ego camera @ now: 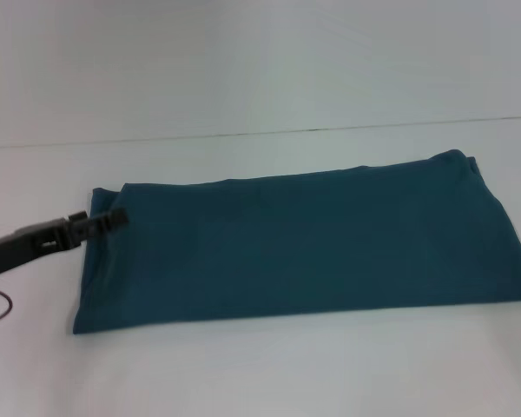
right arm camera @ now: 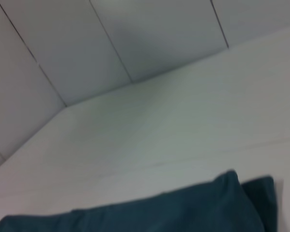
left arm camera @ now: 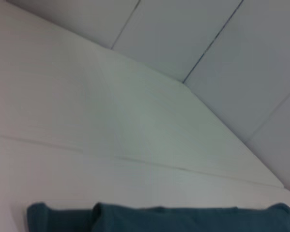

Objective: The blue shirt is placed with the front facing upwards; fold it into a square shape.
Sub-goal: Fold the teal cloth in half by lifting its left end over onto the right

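The blue shirt [ego camera: 304, 248], folded to a long band with plain fabric up, lies across the worktop [ego camera: 243, 373], running to its right edge. The left gripper [ego camera: 113, 218] reaches in low from the left, tips at the shirt's far left corner; its opening cannot be told.
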Robot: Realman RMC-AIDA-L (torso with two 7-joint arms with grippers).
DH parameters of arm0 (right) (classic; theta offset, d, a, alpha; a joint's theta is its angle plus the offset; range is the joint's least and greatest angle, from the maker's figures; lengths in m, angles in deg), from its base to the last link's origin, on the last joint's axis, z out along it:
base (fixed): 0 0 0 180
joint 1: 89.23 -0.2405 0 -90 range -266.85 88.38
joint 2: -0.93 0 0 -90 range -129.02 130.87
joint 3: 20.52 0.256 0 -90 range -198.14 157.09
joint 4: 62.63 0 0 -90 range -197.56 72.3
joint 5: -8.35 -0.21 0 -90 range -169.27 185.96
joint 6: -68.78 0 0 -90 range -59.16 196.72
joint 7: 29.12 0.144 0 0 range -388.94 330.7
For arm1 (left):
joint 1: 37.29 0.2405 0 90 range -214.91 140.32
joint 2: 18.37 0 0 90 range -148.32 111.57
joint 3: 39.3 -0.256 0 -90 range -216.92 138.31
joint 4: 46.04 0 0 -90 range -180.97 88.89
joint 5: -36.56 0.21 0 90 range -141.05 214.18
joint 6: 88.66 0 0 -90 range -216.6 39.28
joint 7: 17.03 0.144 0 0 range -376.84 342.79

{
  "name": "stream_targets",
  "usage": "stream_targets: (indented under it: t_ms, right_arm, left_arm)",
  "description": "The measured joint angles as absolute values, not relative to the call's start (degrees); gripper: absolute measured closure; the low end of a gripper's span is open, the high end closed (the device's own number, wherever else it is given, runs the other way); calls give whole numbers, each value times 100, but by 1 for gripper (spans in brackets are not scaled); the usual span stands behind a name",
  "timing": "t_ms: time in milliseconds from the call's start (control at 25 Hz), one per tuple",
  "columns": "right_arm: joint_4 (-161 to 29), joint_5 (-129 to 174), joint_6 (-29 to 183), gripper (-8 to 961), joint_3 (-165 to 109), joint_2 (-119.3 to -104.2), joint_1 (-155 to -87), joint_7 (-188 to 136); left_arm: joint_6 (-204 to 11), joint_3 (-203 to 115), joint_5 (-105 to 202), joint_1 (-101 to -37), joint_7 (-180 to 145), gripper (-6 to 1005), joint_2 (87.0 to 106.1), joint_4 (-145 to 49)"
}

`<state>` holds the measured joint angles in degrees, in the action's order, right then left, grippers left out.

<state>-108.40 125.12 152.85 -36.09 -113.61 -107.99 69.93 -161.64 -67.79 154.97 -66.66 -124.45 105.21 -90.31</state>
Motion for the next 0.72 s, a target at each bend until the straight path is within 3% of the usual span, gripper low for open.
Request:
stream_targets:
  t_ms: [360,720]
  right_arm:
    - [-10873,13436,15358,145,-3608,-11077,-10875,8002]
    - [-10877,13858,14974,147,-3608,-11084,-11062,8284]
  left_arm:
    - [-16422,-6771,16064,-6580,-12538,98,10528,-9034]
    - [-16555,-6782,16276,-6573,-12708,98,10503,-9126]
